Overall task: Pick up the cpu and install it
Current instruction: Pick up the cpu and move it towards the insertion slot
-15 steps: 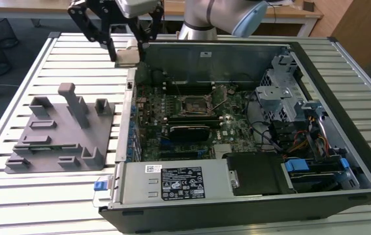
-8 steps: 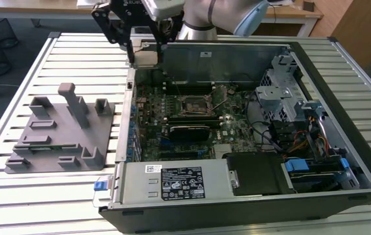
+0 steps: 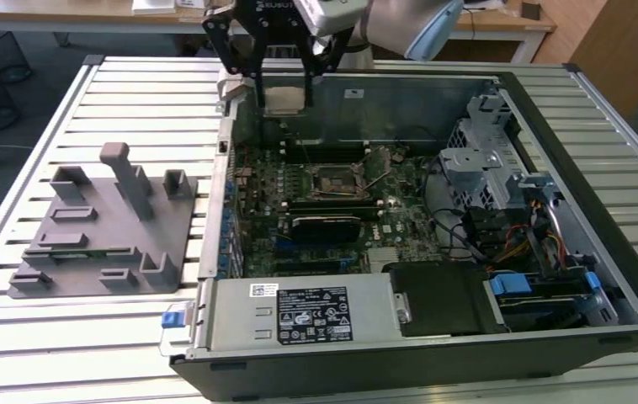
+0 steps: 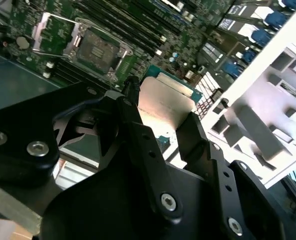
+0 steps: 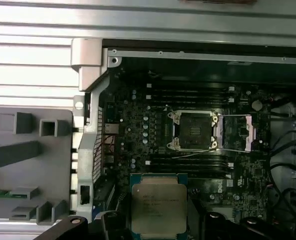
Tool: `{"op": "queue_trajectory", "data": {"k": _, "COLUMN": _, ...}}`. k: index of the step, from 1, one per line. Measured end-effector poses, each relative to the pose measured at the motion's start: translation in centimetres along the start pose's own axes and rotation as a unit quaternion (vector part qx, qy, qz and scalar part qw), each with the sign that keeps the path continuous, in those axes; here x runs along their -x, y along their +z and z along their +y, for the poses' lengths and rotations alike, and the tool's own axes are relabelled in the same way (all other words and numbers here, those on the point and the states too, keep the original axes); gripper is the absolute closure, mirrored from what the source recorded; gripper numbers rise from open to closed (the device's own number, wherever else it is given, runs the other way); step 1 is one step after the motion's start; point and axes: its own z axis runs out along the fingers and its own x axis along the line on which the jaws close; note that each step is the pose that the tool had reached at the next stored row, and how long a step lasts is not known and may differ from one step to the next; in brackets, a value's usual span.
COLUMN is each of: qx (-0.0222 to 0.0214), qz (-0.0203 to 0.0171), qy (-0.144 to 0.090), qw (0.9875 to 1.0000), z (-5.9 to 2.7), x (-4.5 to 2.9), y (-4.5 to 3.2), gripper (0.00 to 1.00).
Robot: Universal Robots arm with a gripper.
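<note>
- Silvery, matt metal-topped cpu: small flat square chip with a thin green rim and faint print on its face.
- Black metal two-fingered claw: closed onto the cpu, gripping opposite edges, so the chip sits between the fingertips.
- Black square motherboard socket: metal frame hinged open, on the green board below the claw, well apart from the chip.

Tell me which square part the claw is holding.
The silvery-topped cpu, gripped by the claw above the case; the black socket lies empty on the motherboard.
</note>
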Motion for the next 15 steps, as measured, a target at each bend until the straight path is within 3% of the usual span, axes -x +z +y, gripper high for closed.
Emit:
{"op": "queue_trajectory", "data": {"k": 4, "qx": 0.0001, "qz": -0.0001, "qy": 0.0, "qw": 1.0, "z": 0.54, "x": 1.61, "y": 0.17, "gripper": 0.46}}
{"op": "queue_trajectory", "data": {"k": 9, "qx": 0.0001, "qz": -0.0001, "qy": 0.0, "qw": 1.0, "z": 1.66, "x": 2.87, "y": 0.31, "gripper": 0.46}}
{"op": "queue_trajectory", "data": {"k": 15, "qx": 0.0, "qz": 0.0, "qy": 0.0, "qw": 1.0, "z": 2.15, "x": 5.23, "y": 0.45, "gripper": 0.46}}
